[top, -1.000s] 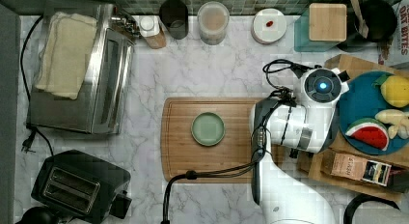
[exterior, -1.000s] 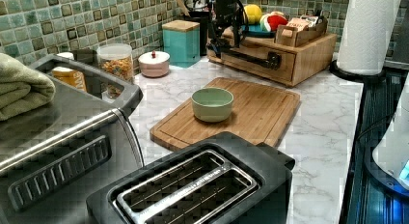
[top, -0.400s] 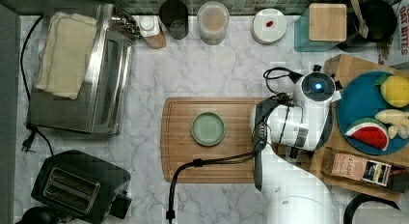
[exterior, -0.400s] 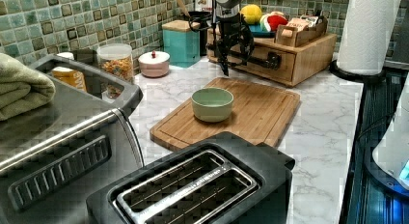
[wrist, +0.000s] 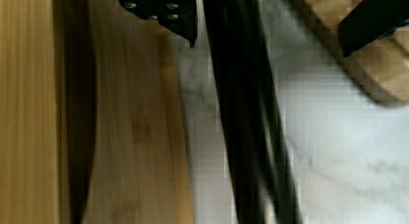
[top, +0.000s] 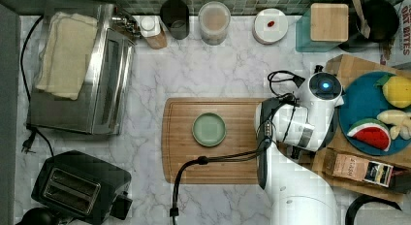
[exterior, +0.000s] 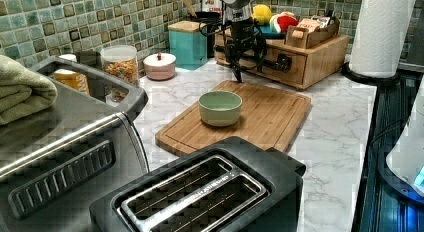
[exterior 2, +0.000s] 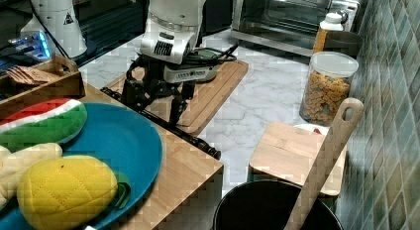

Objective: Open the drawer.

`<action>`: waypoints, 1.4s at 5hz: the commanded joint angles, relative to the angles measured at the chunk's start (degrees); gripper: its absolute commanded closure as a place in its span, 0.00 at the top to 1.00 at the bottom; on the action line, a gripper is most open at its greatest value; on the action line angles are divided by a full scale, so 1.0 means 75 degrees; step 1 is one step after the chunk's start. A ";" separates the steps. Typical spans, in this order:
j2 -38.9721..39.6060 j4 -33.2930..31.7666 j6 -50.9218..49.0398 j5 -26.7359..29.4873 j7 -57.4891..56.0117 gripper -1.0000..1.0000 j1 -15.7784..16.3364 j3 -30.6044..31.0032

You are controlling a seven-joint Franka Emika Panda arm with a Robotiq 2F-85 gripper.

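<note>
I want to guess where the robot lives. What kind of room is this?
Most likely a kitchen counter: a black two-slot toaster, a silver toaster oven and a green-tiled wall behind a white marble worktop.

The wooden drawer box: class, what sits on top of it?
On the wooden drawer box: a blue plate with toy watermelon and yellow fruit, plus a small wooden tray. Its inside is hidden.
</note>
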 commanded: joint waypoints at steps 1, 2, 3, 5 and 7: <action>-0.1277 -0.0939 0.0841 0.0991 0.0225 1.00 0.0418 0.0840; -0.1286 -0.1198 0.1345 0.1332 0.0463 1.00 0.0765 0.0949; -0.1267 -0.1058 0.0989 0.1318 0.0988 1.00 0.1130 0.1046; -0.1317 -0.0893 0.1345 0.0991 0.1192 1.00 0.1513 0.1388; -0.1277 -0.0730 0.1426 0.1384 0.1456 1.00 0.1671 0.1782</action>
